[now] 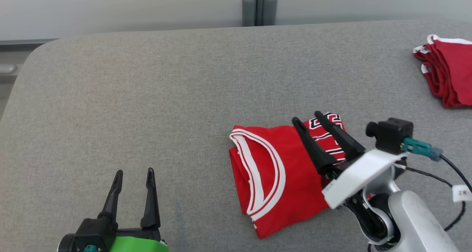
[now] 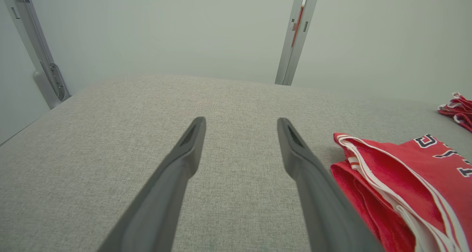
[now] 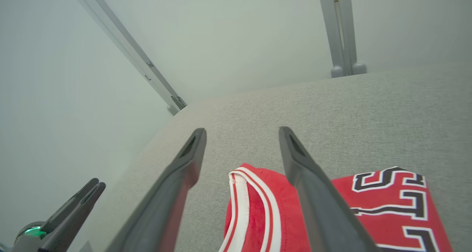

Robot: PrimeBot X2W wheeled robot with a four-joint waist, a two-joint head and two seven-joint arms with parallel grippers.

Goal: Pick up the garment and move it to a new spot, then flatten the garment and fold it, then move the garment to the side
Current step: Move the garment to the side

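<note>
Two grippers noted, both with fingers spread wide and nothing between them. The left gripper (image 1: 134, 171) hangs over bare grey table (image 1: 147, 97) at the near left, well apart from the work. The right gripper (image 1: 306, 117) stands over the far right part of the garment (image 1: 273, 171), holding no cloth. The garment, a red jersey with white trim and black lettering, lies folded into a compact packet on the table, right of centre and near the robot. Judged from its present lie, pick-up, relocation, flattening and folding look complete: the edges are fairly square, though the near left corner sits a little askew. A stack of similar red garments (image 1: 448, 73) rests at the far right edge, well apart from the packet. Whether the present spot counts as "the side" cannot be settled, so the last move is either outstanding or just finished. The head view alone gives most of the packet, both grippers and the full gap to the stack. The left wrist view adds the layered fold along the packet's left side, seen edge-on. The right wrist view shows the right fingers raised clear of the cloth, with one crossing in front of it, and the lettering close up; it also catches the left gripper at its lower left corner
</note>
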